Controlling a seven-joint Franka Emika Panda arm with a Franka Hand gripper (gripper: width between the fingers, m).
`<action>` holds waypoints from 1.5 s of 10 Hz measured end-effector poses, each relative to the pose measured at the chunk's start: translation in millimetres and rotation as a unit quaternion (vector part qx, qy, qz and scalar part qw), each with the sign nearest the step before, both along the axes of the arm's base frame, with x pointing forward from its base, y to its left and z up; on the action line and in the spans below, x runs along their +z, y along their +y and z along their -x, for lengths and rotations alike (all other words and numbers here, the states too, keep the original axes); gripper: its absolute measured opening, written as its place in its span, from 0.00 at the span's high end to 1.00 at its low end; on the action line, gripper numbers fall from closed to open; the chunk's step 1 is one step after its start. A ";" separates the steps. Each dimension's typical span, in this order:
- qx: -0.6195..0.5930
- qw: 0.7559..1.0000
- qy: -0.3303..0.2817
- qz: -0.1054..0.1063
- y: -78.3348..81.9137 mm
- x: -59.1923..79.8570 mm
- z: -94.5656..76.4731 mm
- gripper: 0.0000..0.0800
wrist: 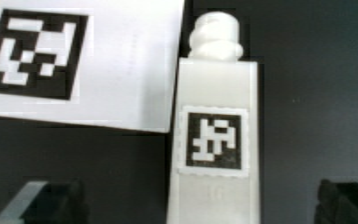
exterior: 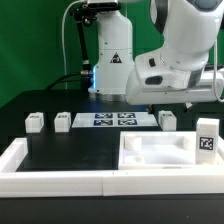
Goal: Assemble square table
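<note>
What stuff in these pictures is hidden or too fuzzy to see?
1. Wrist view: the claw shows only two dark fingertips; the picture's edge cuts off the rest.
2. Wrist view: the leg block is blurry, with one end cut off.
3. Wrist view: the tagged white piece runs past the edge; which part it is, unclear.
4. Exterior view: the leftmost leg block has markings too small to read.

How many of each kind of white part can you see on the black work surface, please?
Leg blocks: 4
Square slab: 1
Marker board: 1
Total: 6
</note>
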State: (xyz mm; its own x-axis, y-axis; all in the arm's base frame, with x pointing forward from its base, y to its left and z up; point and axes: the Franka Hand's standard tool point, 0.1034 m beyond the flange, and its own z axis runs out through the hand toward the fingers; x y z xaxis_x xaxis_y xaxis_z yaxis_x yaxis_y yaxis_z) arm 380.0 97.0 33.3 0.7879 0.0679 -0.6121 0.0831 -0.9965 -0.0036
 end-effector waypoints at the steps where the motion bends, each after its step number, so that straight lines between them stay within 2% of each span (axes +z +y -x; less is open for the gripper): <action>1: -0.001 0.999 0.037 0.004 -0.7 -0.3 2.1 0.19; 6: -0.013 0.979 0.199 0.031 -5.2 -6.1 8.9 0.19; 10: -0.015 0.980 0.196 0.037 -0.5 -11.6 10.1 0.19; 15: -0.012 0.984 0.177 0.035 0.5 -26.8 18.7 0.19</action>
